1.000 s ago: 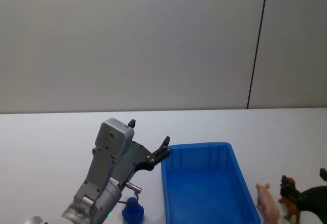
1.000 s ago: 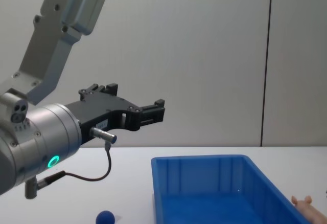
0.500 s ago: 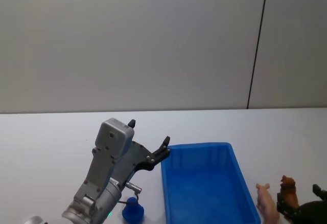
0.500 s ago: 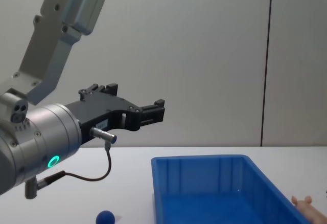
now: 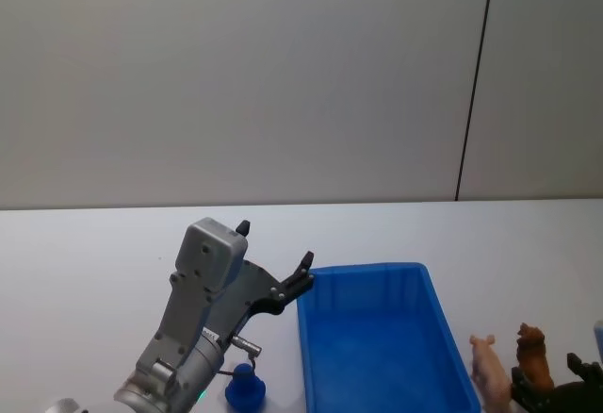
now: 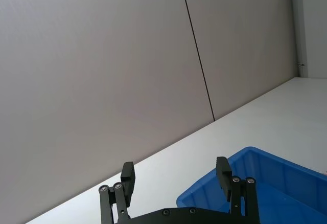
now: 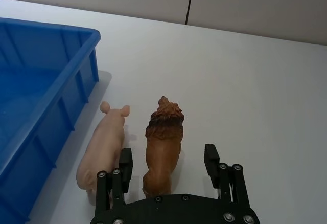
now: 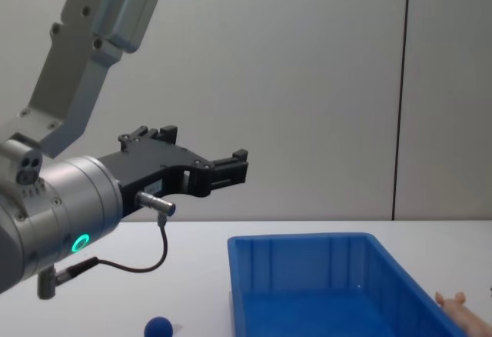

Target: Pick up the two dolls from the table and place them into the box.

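Straddling the brown doll [image 7: 163, 132] right of the box [image 7: 51, 127], the spread right gripper [image 7: 168, 155] could knock the pink doll [image 7: 104, 147] touching its finger; the left gripper [image 6: 175, 168] idles, spread, left of the box.

The box [image 7: 61, 106] is looking like smooth, slightly glossy plastic (ribbed walls), the brown doll [image 7: 162, 142] is showing a rough moulded mane, the pink doll [image 7: 99, 152] is reading smooth and matt, the table [image 7: 245, 91] is looking matt white, and the left arm casing [image 8: 69, 198] is looking like satin grey metal.

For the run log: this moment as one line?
right pincer: open, flanking lion | pig: beside lion on table, next to box | left pincer: open, raised left of box
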